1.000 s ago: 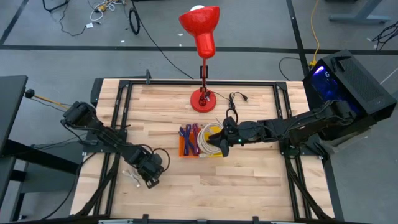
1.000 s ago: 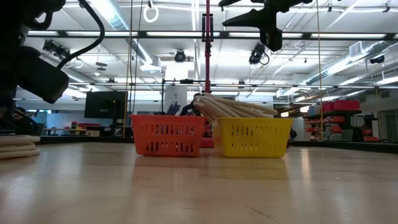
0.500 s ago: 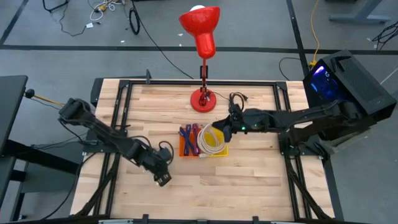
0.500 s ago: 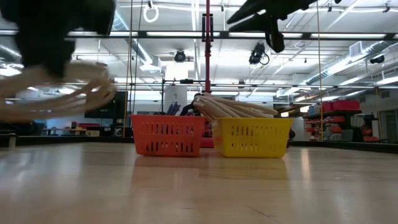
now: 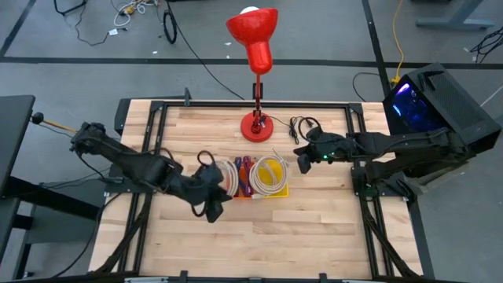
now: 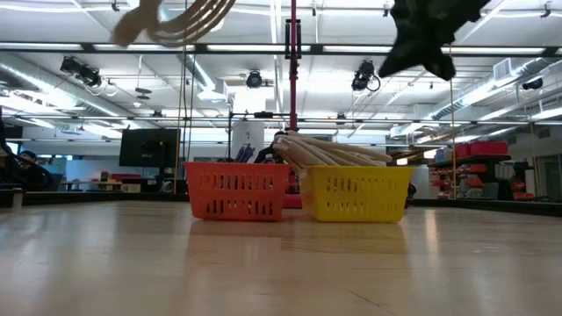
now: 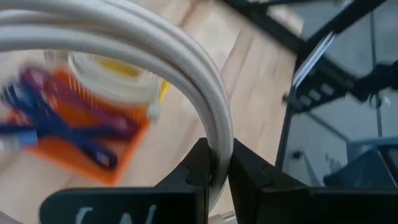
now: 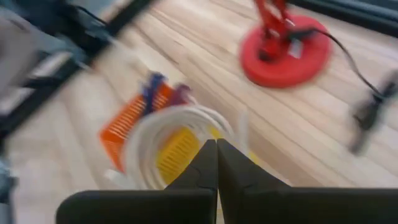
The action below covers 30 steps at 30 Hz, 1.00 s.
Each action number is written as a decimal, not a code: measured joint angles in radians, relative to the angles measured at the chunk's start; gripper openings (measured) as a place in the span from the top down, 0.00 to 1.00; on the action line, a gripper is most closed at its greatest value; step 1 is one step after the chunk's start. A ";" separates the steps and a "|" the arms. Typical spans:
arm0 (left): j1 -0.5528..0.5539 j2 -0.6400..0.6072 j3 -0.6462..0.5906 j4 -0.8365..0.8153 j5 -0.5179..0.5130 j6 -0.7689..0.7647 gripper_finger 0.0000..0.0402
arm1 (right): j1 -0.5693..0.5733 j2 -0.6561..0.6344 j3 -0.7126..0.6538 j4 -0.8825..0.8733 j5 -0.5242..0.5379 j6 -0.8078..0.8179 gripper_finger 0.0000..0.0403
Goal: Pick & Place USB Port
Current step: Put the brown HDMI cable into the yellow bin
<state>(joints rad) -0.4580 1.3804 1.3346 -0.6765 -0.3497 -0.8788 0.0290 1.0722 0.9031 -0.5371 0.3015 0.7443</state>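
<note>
My left gripper (image 5: 215, 185) is shut on a coiled white USB cable (image 5: 225, 174) and holds it in the air beside the orange basket (image 5: 240, 187). In the low view the coil (image 6: 180, 13) shows high above the table. The orange basket holds blue and purple cables. The yellow basket (image 5: 280, 189) next to it holds a white coil (image 5: 269, 174). Right of the yellow basket, my right gripper (image 5: 301, 162) is shut and empty, and its wrist view looks down on both baskets. My left gripper pinches a bundle of the white cable's loops (image 7: 217, 148) between its two fingers (image 7: 198, 163). Its fingers lie across the strands. The coil is lifted clear of the table and arches away beyond the fingertips.
A red lamp stands with its round base (image 5: 256, 126) at the table's far middle, and its black cord (image 5: 302, 123) lies to the right of it. Bare wood (image 5: 259, 236) lies in front of the baskets, toward the near edge.
My left gripper has lifted the white coil off the table and carried it up and toward the table's right, to the orange basket. My right gripper has drawn back from over the yellow basket toward the right and far edges, and has shut.
</note>
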 joint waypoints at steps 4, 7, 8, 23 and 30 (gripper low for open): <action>0.033 0.000 0.074 0.020 -0.039 0.077 0.91 | -0.004 -0.008 0.000 -0.137 0.013 0.049 1.00; 0.062 0.000 0.098 0.067 -0.042 0.125 0.91 | -0.004 -0.008 0.000 -0.213 0.036 0.086 1.00; 0.072 0.000 0.098 0.095 -0.039 0.137 0.91 | -0.004 -0.008 0.000 -0.238 0.043 0.097 1.00; 0.287 0.116 0.100 0.288 0.134 0.238 0.91 | -0.004 -0.008 0.000 -0.449 0.118 0.108 0.97; 0.349 0.241 0.098 0.356 0.250 0.237 0.91 | -0.006 -0.026 0.000 -0.486 0.154 0.076 0.97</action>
<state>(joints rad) -0.1093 1.6210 1.4330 -0.3205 -0.0995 -0.6422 0.0227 1.0463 0.9031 -1.0232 0.4558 0.8205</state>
